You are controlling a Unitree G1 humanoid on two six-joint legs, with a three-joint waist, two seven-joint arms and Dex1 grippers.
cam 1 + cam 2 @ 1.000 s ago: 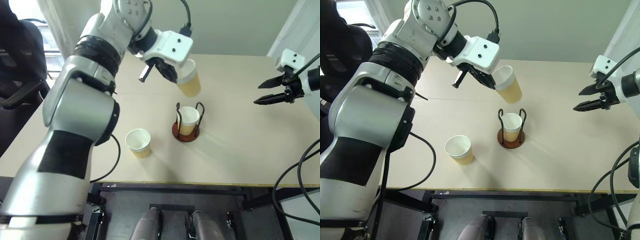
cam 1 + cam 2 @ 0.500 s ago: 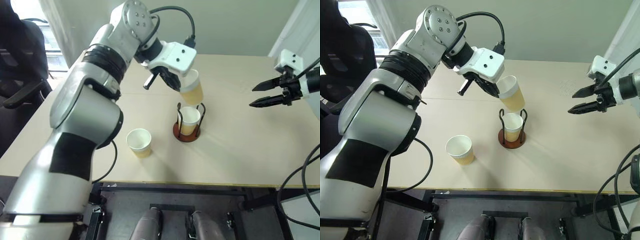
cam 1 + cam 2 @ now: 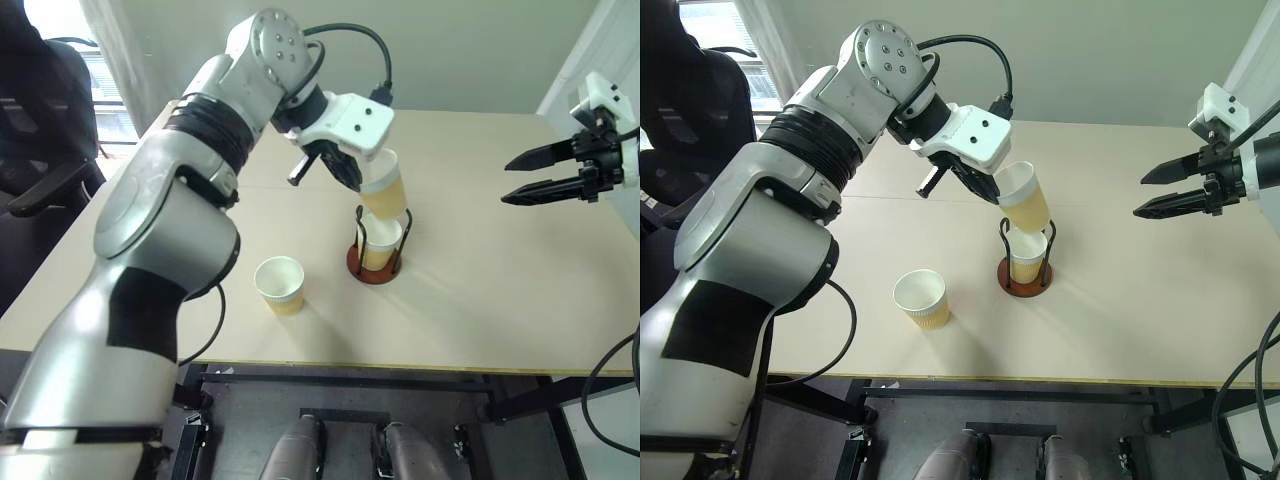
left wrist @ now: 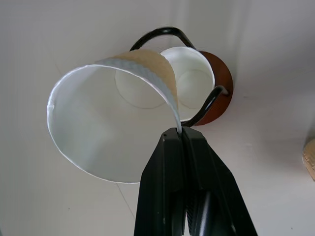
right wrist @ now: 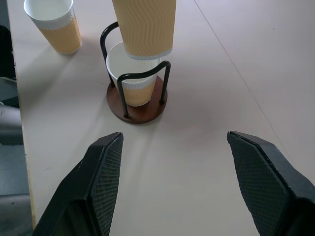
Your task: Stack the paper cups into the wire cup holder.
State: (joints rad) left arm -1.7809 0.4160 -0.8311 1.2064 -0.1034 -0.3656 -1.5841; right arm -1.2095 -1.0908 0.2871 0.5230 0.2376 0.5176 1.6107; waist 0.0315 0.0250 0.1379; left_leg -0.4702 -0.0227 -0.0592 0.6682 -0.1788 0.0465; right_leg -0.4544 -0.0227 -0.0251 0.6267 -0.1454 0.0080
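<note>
Paper cup (image 3: 383,187) pinched by the rim in left pincer (image 3: 350,172), tilted just above the cup (image 3: 1025,257) seated in the wire cup holder (image 3: 1026,278) for nesting; third cup (image 3: 279,284) loose on counter (image 3: 480,280); right pincer (image 3: 522,178) spread, empty, well apart.

The pale beige rectangular wooden surface (image 3: 480,300) has a thin seam running across it and a lighter front edge; behind it rises a plain grey-green wall (image 3: 1110,60); at the far left a bright window (image 3: 710,25) lets in daylight, with a pale curtain (image 3: 115,50) hanging beside it; a black office chair (image 3: 40,130) stands at the left of the surface; a white panel (image 3: 580,60) leans in at the right; beneath the front edge lies a dark grey floor (image 3: 1120,440).
</note>
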